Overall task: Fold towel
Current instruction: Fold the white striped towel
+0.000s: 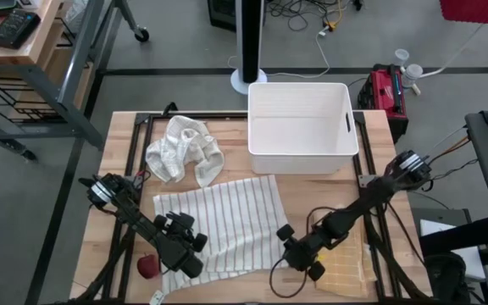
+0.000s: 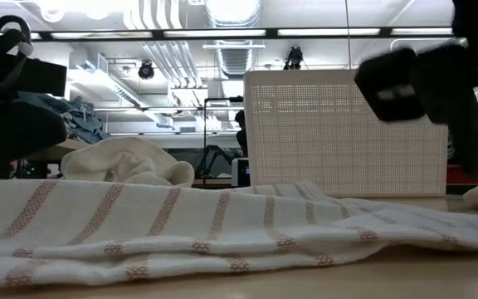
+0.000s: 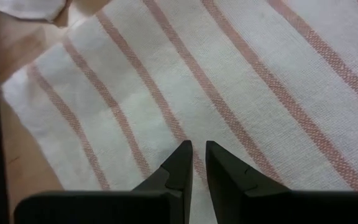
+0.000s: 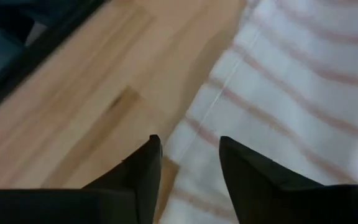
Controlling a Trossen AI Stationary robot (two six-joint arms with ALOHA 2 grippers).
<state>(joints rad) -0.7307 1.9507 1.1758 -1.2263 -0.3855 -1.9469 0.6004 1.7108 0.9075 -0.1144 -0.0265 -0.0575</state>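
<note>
A striped towel [image 1: 223,224], white with thin reddish lines, lies spread flat on a wooden worktop [image 1: 125,148], between two dark robot arms. Its surface is mostly smooth, with shallow wrinkles along the near edge in the low view.

The left tool [image 3: 194,163] hangs just above the towel's left side. Its two fingers stand narrow, with only a thin gap between the tips, and nothing is held between them. The cloth below runs out in front of the tool, and one corner of the towel lies ahead of it, with bare wood beyond.

The right tool [image 4: 188,155] hangs over the towel's right edge. Its fingers stand apart with a clear gap, holding nothing. The hemmed edge of the towel passes under that gap, with striped cloth on one side and bare wood on the other.

Beyond the left tool, past the far edge of the towel, a crumpled white cloth [image 1: 183,149] lies in a heap on the worktop. Beyond the right tool stands a white bin [image 1: 302,127], at the far side of the worktop. A small red object [image 1: 148,266] lies just beside the left arm, at the near edge of the worktop.
</note>
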